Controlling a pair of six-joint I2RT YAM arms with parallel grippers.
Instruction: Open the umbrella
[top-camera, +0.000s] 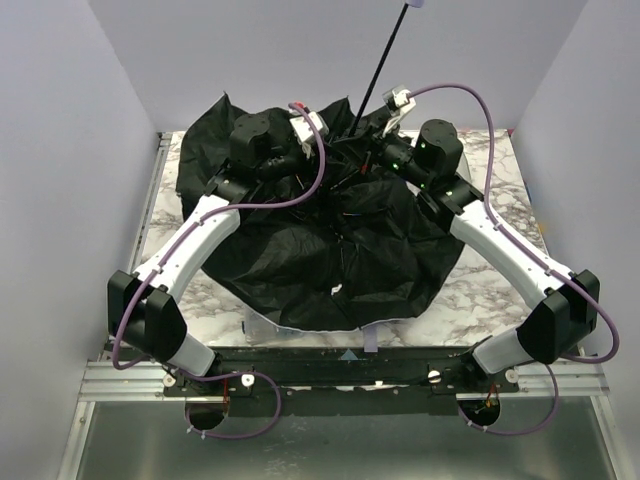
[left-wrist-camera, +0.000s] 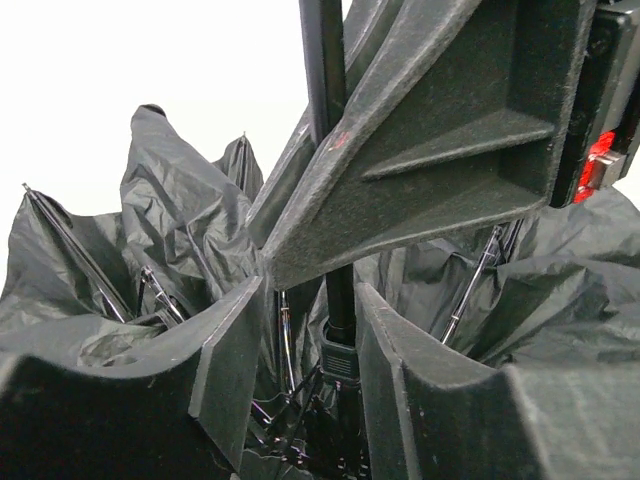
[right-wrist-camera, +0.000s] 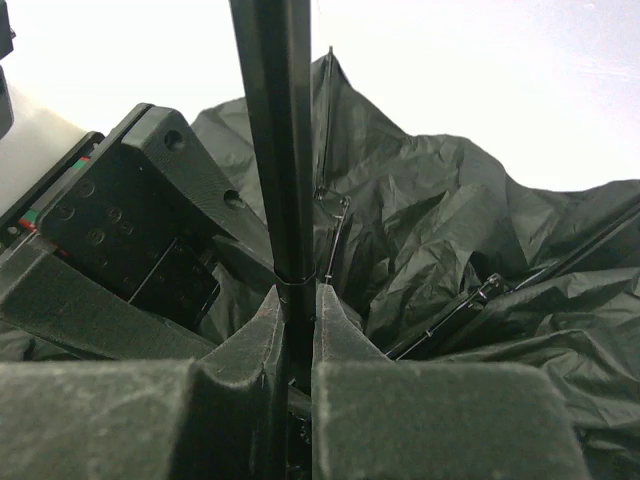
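Black shaft (right-wrist-camera: 285, 180) in R end effector (right-wrist-camera: 298, 305); handle (top-camera: 415, 4) overhead only.

counter (top-camera: 505, 175): white marble-look top w/ grey veins, sits mid-booth
back wall (top-camera: 300, 50): plain pale lavender-grey, no marks
left wall (top-camera: 60, 200): same colour, angles in twd counter
right wall (top-camera: 600, 140): same colour, plain
rail (top-camera: 120, 382): aluminium extrusion along near edge of counter
metal panel (top-camera: 320, 450): dull grey sheet below rail, bottom of top view
light: even, diffuse, soft shadows only; bg in both wrist views blown out to white
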